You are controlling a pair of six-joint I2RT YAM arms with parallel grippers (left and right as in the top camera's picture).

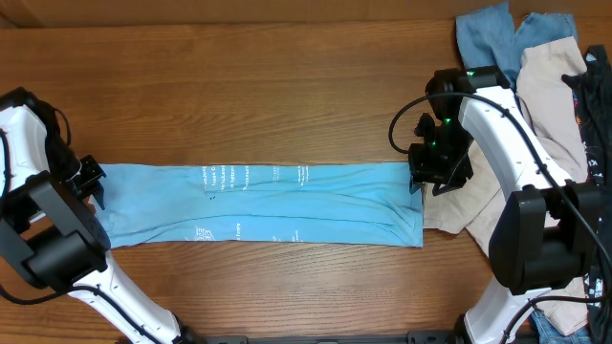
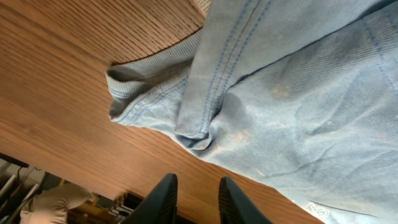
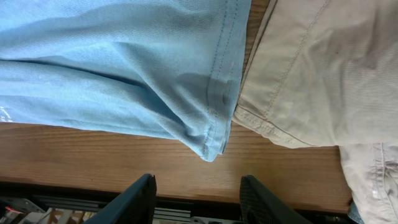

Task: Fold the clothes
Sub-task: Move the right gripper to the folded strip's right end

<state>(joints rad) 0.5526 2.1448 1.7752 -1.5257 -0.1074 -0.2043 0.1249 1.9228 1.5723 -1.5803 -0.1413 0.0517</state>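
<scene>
Sky-blue cotton T-shirt, long flat band across wood-grain table, soft wrinkles, stitched hems. Left gripper at one end, jaws barely apart, empty. Right gripper at the other, wider, empty too, beside beige garment.

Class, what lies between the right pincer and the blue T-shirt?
Only a bare strip of wooden table separates the right pincer from the blue T-shirt; the right wrist view shows it.

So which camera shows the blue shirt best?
The overhead view: the blue shirt lies end to end, a long strip with white lettering. The left wrist view shows only one bunched end, the right wrist only a hem corner.
</scene>
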